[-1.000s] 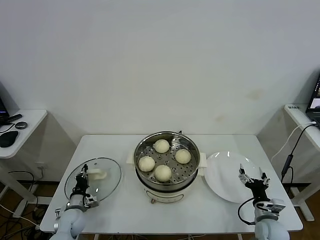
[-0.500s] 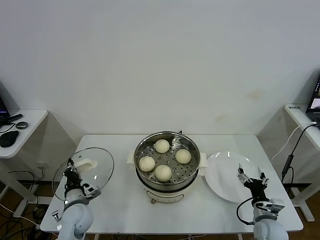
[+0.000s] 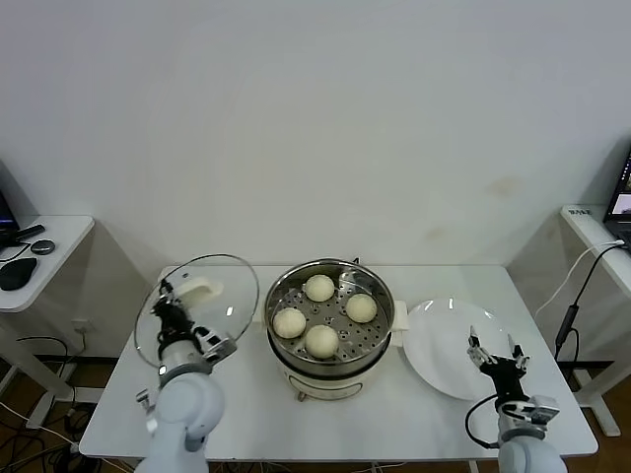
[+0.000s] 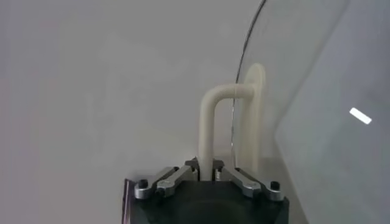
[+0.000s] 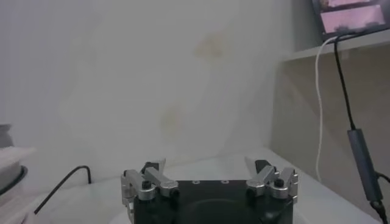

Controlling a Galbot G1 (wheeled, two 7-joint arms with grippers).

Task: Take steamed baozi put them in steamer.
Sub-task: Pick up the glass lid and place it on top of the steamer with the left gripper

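Observation:
Four pale baozi [image 3: 320, 340] lie on the perforated tray inside the shiny steamer [image 3: 331, 367] at the table's middle. My left gripper [image 3: 170, 307] is shut on the white handle [image 4: 210, 131] of the round glass lid [image 3: 222, 276] and holds the lid tilted in the air, just left of the steamer. In the left wrist view the jaws clamp the foot of the handle. My right gripper [image 3: 490, 348] is open and empty, over the front right part of the white plate [image 3: 444, 345]; its jaws stand wide apart in the right wrist view [image 5: 208, 172].
The white table [image 3: 256, 409] carries the steamer and the plate, which holds no buns. A side desk [image 3: 44, 256] with a mouse stands at the left. A cable [image 3: 577, 291] hangs beside another desk at the right.
My left gripper has lifted the glass lid off the table and carried it up and rightward, towards the steamer. My right gripper has barely shifted.

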